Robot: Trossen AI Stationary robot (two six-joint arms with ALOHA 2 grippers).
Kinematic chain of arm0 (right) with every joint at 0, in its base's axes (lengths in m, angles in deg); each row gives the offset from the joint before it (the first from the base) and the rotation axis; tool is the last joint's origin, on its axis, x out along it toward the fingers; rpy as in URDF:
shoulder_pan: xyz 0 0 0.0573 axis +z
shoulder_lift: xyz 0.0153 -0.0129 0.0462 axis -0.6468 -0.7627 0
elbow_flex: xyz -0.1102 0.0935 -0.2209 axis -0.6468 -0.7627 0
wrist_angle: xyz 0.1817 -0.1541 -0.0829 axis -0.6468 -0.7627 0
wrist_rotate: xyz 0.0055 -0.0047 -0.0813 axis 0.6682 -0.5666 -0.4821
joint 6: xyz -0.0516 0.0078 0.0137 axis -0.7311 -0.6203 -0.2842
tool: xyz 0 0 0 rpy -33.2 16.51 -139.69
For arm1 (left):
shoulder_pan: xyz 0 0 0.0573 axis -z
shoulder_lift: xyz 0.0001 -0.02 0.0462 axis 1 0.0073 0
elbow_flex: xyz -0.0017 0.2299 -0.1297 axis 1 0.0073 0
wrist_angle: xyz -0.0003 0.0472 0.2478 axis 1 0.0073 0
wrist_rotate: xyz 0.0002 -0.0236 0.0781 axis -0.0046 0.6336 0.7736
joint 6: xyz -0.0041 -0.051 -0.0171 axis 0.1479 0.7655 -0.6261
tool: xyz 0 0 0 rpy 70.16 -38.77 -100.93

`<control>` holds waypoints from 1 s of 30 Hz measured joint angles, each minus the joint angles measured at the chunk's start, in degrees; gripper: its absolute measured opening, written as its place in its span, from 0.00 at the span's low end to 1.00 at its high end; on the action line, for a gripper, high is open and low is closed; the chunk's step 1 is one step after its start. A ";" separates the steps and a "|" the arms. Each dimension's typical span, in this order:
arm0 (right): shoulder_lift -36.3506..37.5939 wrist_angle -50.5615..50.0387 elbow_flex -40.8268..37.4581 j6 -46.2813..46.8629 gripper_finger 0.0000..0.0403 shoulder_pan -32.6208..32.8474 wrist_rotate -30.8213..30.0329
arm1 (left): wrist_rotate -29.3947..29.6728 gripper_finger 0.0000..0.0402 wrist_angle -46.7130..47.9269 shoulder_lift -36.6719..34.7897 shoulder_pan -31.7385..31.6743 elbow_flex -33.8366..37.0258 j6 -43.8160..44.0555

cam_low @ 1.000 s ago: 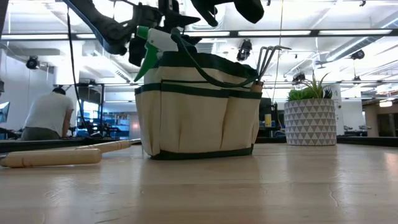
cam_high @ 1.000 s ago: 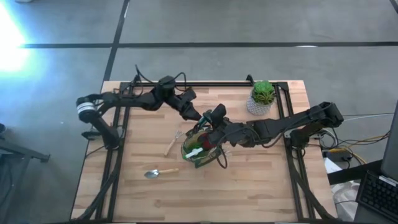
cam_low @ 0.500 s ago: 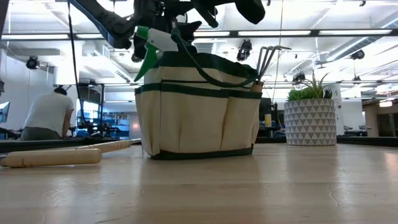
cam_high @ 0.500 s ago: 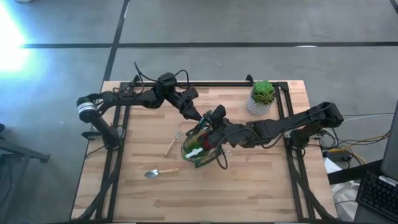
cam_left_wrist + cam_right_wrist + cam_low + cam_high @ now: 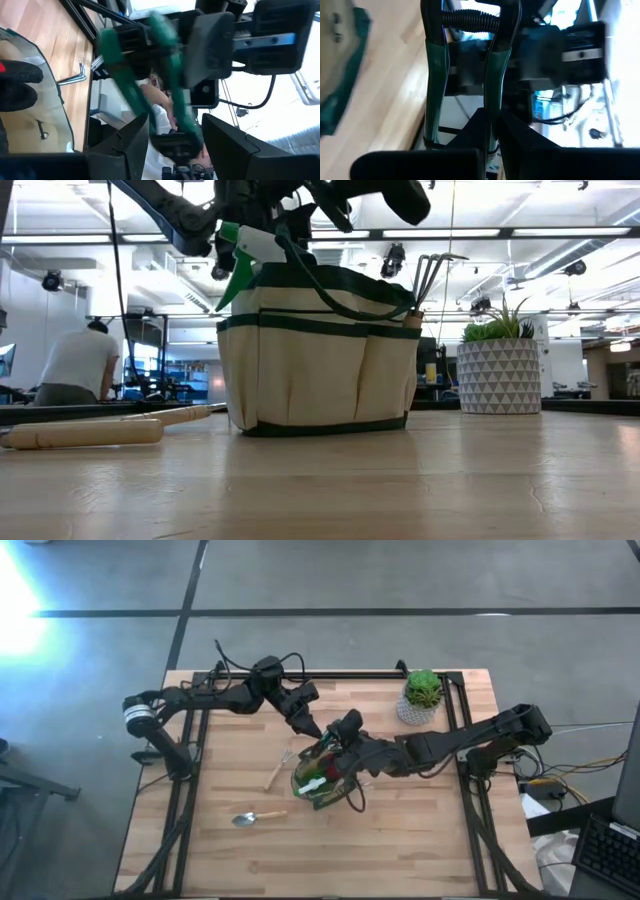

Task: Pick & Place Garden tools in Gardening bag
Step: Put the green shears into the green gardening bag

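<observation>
Upright gardening bag holds tools; trowel outside.

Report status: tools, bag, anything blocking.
Right tool shut on dark green-handled pruning shears above olive-tan fabric bag. Left tool open beside it. Metal trowel, wooden-handled fork on table.

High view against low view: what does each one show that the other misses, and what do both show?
Only the high view shows the metal trowel lying on the table apart from the gardening bag, and the left gripper and right gripper meeting above the bag's mouth. Only the low view shows the bag's side pockets and a person in the room behind. Both show the bag, the potted plant and a wooden handle.
</observation>
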 joint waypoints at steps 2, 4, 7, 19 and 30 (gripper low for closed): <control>-0.05 -1.97 -0.01 1.71 0.03 0.00 0.92 | 0.01 0.46 -0.02 0.00 0.00 -0.35 0.00; -0.07 -2.52 -0.16 2.80 0.03 0.02 1.01 | 0.01 0.46 -0.04 0.00 0.00 -0.65 0.00; -0.07 -1.94 -0.22 2.75 0.03 0.00 1.03 | 0.05 0.46 -0.02 -0.02 0.16 -0.84 0.00; -0.52 0.04 -0.30 0.07 0.03 -0.35 2.78 | 0.40 0.46 0.20 -0.07 3.99 -1.17 1.71; -0.52 0.35 -0.33 -0.03 0.03 -0.42 2.17 | 5.53 0.46 1.02 0.00 6.13 -2.31 2.64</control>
